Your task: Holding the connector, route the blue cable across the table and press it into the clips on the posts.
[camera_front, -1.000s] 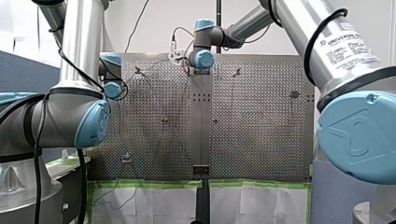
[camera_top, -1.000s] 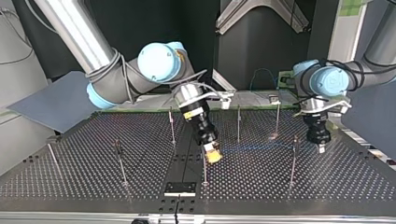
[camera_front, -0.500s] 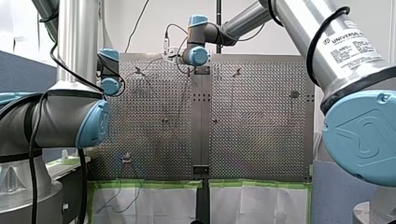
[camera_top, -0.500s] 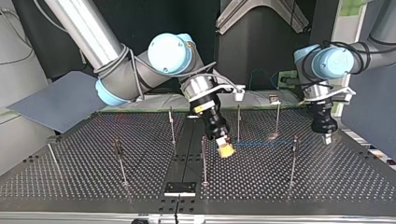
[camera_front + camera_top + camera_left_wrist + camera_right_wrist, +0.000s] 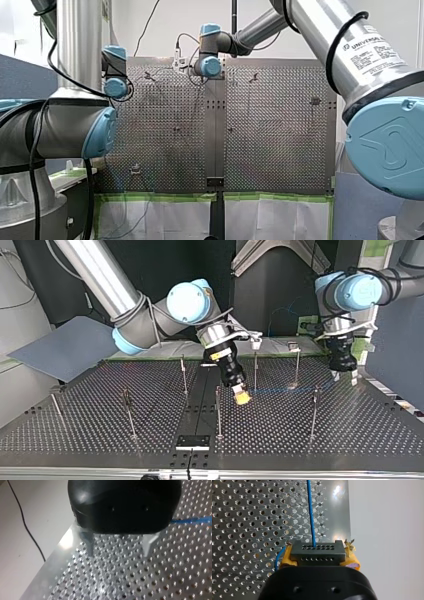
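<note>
**Front view.** The perforated counter (image 5: 270,150) fills the middle. My right arm (image 5: 350,55) comes in from 2 o'clock and reaches across to 12 o'clock, where its wrist sits over the far edge just beside the centre seam. My left arm (image 5: 80,75) stands at 9 o'clock, its wrist over the counter's corner at 10 o'clock. The tools themselves cannot be made out here.

**Top view.** 7 thin posts (image 5: 183,375) stand on the counter. My right tool (image 5: 242,397) hangs tilted near the middle, its yellow pads low over the surface. It has 1 post at its 1 o'clock and another at its 7 o'clock. The blue cable (image 5: 280,389) leaves this tool and runs low over the counter toward 3 o'clock. It ends near my left tool (image 5: 345,377), which hangs upright at the view's 3 o'clock, above the counter's edge.

**Left wrist view.** My left tool (image 5: 119,547) is black, and its 2 metal fingers (image 5: 88,545) stand wide apart with nothing between them, only bare counter beneath. The blue cable lies beside the tool's body, apart from the fingers. A thin black wire (image 5: 25,527) trails over the pale surface off the counter's edge.

**Right wrist view.** My right tool (image 5: 318,560) is clamped on the connector (image 5: 317,552), a dark block with 2 rows of small holes, gripped between the yellow pads (image 5: 287,557). The blue cable comes out of the connector's face and runs straight ahead over the counter, close to its edge.
</note>
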You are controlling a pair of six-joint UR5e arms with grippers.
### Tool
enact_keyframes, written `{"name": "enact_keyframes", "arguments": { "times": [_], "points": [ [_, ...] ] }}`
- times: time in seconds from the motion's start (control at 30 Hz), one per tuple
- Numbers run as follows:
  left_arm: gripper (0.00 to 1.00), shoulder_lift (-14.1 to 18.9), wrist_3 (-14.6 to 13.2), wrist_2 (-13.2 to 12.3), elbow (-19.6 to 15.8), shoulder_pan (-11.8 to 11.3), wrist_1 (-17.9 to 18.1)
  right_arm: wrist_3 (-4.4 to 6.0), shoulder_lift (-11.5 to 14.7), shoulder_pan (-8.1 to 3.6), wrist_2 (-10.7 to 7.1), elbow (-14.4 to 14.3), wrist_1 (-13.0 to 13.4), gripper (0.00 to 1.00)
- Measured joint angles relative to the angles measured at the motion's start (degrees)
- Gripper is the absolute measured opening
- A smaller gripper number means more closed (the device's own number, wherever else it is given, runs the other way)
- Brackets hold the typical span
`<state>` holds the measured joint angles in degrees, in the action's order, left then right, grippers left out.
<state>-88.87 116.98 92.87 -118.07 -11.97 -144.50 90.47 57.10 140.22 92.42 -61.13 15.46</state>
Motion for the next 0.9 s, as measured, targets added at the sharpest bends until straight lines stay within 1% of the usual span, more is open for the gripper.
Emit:
{"name": "enact_keyframes", "arguments": {
  "times": [0.1,0.23,0.37,0.47,0.53,0.63,0.9],
  "points": [
    [1.0,1.7,-0.1,-0.6,-0.5,0.3,-1.9,0.2,-0.1,-0.05,-0.03,0.0,0.0,0.0],
    [1.0,3.5,-0.5,-1.1,-0.8,1.1,-4.3,0.72,-0.4,-0.33,-0.1,0.0,0.0,0.0],
    [1.0,5.3,-0.8,-2.4,-1.3,2.0,-6.9,0.98,-0.5,-0.51,-0.12,0.0,-0.1,0.0],
    [1.0,6.6,-0.9,-3.4,-1.7,2.7,-8.6,1.36,-0.6,-0.6,-0.13,0.0,-0.1,0.0],
    [1.0,7.2,-1.2,-3.7,-1.9,3.1,-9.2,1.53,-0.6,-0.65,-0.17,0.0,-0.1,0.0],
    [1.0,8.0,-2.1,-4.0,-2.1,4.0,-9.6,1.62,-0.8,-0.67,-0.41,0.0,-0.1,0.0],
    [1.0,8.8,-6.9,-3.6,-2.1,5.7,-11.1,1.97,-1.1,-0.69,-0.56,0.0,-0.2,0.0]
  ]
}}
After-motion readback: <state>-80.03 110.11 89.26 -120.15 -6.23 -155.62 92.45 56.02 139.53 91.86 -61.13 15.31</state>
